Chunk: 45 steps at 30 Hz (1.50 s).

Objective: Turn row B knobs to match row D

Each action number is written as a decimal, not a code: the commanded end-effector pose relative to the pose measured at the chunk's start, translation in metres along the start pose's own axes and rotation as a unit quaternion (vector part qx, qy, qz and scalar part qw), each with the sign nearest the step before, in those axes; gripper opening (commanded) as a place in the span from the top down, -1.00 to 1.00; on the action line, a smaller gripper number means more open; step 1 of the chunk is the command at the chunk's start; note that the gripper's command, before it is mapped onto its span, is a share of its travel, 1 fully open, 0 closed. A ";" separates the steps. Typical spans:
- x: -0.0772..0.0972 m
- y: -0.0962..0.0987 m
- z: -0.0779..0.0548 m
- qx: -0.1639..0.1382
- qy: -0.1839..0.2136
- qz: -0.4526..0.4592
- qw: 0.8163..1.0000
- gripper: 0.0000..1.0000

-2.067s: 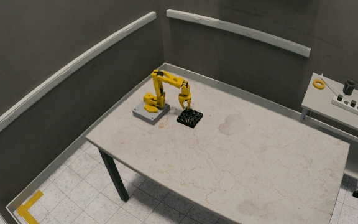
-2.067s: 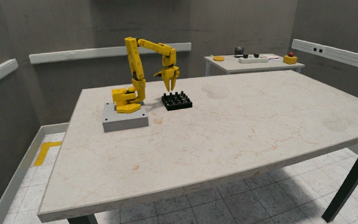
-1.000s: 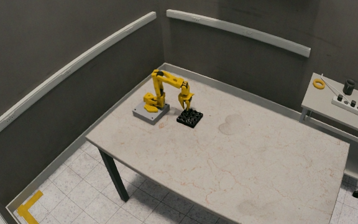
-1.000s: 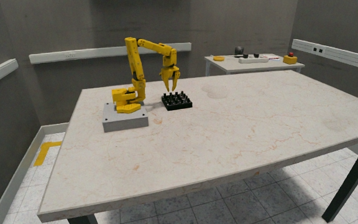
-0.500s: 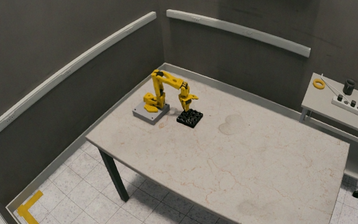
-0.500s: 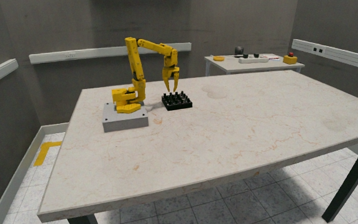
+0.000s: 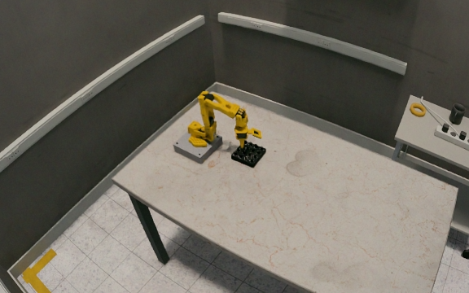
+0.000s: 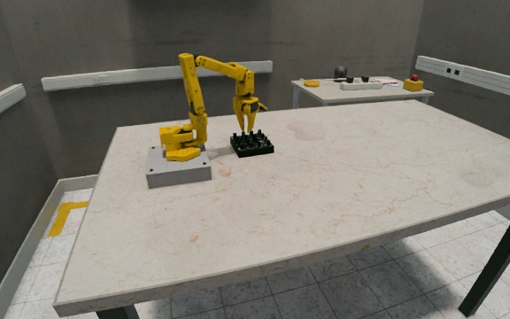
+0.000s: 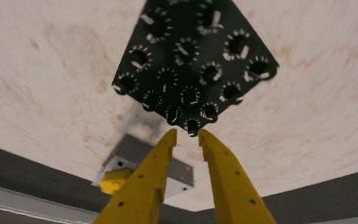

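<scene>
The black knob box (image 7: 252,163) (image 8: 256,152) (image 9: 187,21) lies on the table in front of the arm's base. Rows of dark knobs with white pointer marks and white tick rings cover its top. The wrist view shows it corner-on, with its far corner cut off. The socket is not visible, so I cannot tell which row is which. My gripper (image 7: 243,146) (image 8: 247,132) (image 9: 188,132) points down over the box, its two fingertips a small gap apart with nothing between them. In the wrist view a corner knob (image 9: 192,127) shows just beyond the tips. Contact with a knob cannot be made out.
The grey base block (image 7: 197,150) (image 8: 180,173) (image 9: 180,186) stands beside the box. A side table (image 7: 418,134) (image 8: 326,92) at the right holds a yellow ring (image 7: 418,109) (image 8: 312,83), a dark mug (image 7: 457,114) and a white power strip (image 7: 454,139) (image 8: 361,86).
</scene>
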<state>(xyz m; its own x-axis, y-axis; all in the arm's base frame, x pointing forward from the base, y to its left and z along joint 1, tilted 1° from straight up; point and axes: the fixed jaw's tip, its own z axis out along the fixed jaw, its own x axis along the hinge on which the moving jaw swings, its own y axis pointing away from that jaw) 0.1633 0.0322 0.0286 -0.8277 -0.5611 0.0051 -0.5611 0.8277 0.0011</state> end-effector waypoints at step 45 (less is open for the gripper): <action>0.003 -0.027 -0.001 -0.002 -0.007 0.662 0.749 0.81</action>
<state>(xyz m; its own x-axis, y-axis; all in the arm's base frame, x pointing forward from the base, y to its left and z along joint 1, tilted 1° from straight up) 0.1754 0.0104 0.0286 -0.6901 0.7237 0.0026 0.7237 0.6901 -0.0044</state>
